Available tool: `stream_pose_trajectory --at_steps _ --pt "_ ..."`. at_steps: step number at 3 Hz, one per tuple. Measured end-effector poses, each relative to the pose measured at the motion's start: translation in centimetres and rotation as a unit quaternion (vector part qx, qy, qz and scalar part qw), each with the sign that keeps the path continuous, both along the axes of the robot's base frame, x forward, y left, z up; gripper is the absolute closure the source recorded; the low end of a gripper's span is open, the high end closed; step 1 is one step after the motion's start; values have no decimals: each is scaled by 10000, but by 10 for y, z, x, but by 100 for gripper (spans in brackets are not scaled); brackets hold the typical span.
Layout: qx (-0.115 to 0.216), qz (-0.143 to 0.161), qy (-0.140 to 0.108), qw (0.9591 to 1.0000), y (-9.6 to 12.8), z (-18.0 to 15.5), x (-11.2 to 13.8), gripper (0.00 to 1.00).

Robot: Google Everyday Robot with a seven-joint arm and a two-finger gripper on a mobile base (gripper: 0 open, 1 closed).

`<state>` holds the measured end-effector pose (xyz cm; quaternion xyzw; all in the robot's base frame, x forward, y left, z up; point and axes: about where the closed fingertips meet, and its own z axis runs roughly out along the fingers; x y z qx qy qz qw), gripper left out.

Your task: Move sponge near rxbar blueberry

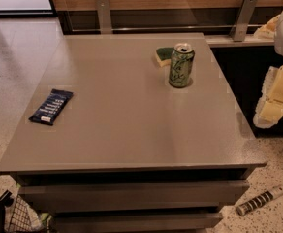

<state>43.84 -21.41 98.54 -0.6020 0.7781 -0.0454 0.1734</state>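
The sponge (164, 56), dark green on top with pale yellow foam below, lies on the far right part of the grey table (127, 130). It sits just behind and to the left of a green drink can (181, 65) and touches or nearly touches it. The rxbar blueberry (51, 106), a flat navy wrapper with white lettering, lies near the table's left edge, far from the sponge. My gripper (271, 111) hangs off the table's right side, level with the table's middle, on a pale arm, and is away from both things.
The table has drawer fronts (132, 193) below its front edge. A wall rail with two metal brackets (103, 13) runs behind it. A wire basket (15, 217) stands on the floor at the lower left. A tool-like stick (260, 200) lies on the floor at the lower right.
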Motion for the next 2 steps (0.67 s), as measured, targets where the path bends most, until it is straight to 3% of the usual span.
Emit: stream_pose_trajectory --at_steps 1,2 --pt "4 -2 -11 10000 0 1 0 0" --pt "217 -3 -267 9994 -9 6 24 0"
